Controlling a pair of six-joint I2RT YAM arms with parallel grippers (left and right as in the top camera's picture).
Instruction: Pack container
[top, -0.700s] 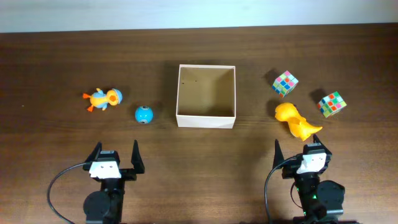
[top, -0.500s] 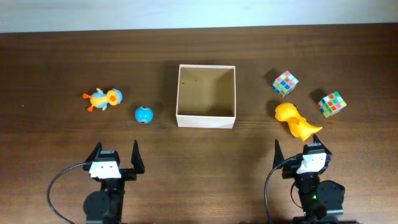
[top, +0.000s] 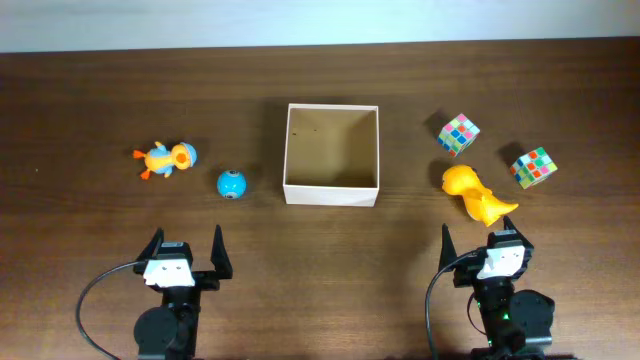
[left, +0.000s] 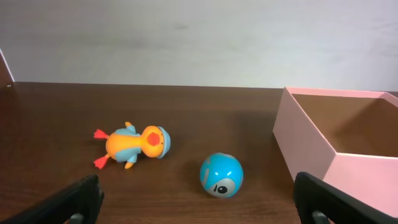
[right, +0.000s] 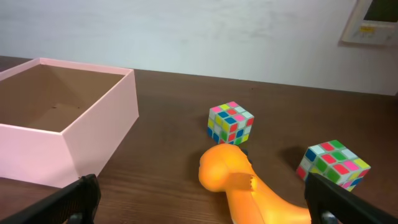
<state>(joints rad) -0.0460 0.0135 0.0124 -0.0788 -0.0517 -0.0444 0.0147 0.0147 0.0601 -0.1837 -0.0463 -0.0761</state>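
The container (top: 330, 193), a white-walled square box with a tan inside, stands open at the table's middle. Left of it lie an orange-and-blue duck toy (top: 166, 159) and a blue ball (top: 231, 184). To its right are two colour cubes (top: 458, 133) (top: 533, 167) and an orange dinosaur toy (top: 476, 194). My left gripper (top: 186, 250) is open near the front edge, with the ball (left: 221, 175) ahead of its jaws. The right gripper (top: 485, 243) is open too, and the dinosaur (right: 249, 186) lies just in front of it, between the fingers' lines but untouched.
The table's far edge meets a pale wall (left: 199, 37). Black cables (top: 95, 290) loop beside each arm base at the front. Bare wood lies between the two grippers and in front of the box.
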